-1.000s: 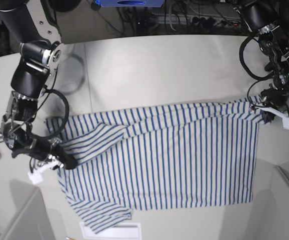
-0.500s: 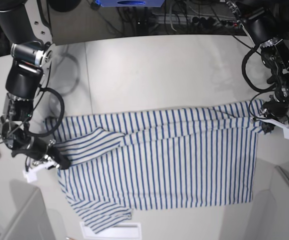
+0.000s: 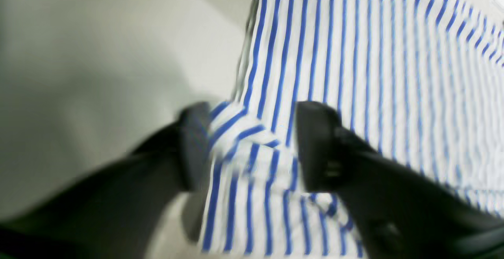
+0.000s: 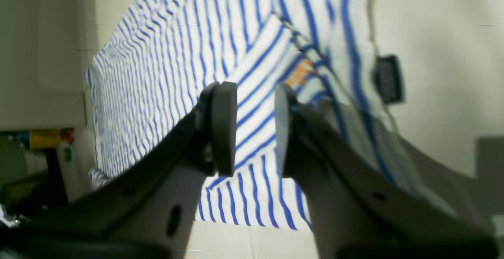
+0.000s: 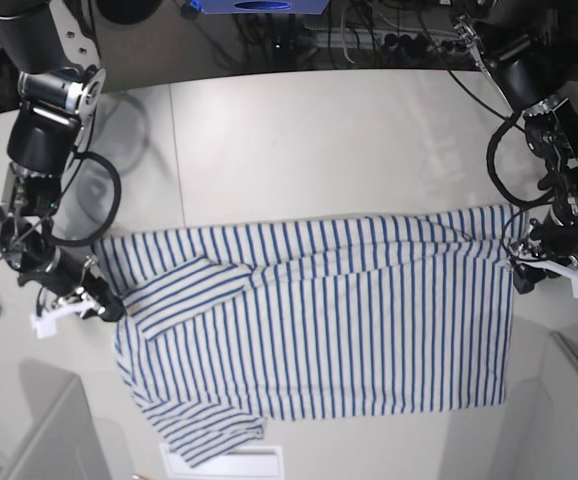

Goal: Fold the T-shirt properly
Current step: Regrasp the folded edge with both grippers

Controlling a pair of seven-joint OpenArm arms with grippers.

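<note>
Both grippers sit at opposite ends of the shirt (image 5: 319, 320), which lies spread on the table (image 5: 299, 140) with its stripes running front to back. At the far right of the base view, the left gripper (image 5: 534, 262) has its jaws standing apart with a bunched fold of hem between them; the wrist view shows the left gripper (image 3: 252, 145) straddling that fold with cloth against the left pad (image 3: 195, 145) but a visible gap at the other, so I read it as unclenched, or at best only loosely about the cloth. On the other side, the right gripper (image 5: 94, 300) is at the sleeve edge, and its own camera shows the right gripper (image 4: 256, 129) with pads parted around a strip of striped cloth near the orange mark (image 4: 299, 74) and dark tag (image 4: 388, 78) (whether the pads actually press the fabric I cannot tell, since a gap shows between them). One sleeve lies folded over the body near the right arm, and the lower-left corner is rumpled, so the shirt is not yet flat. The risk from here, as I judge it, is uneven hold: if either side lifts or pulls without a firm pinch, the thin cloth will slip out, and the shirt will skew or bunch. Pulling with only one layer caught would also drag the wrinkles further in.
</note>
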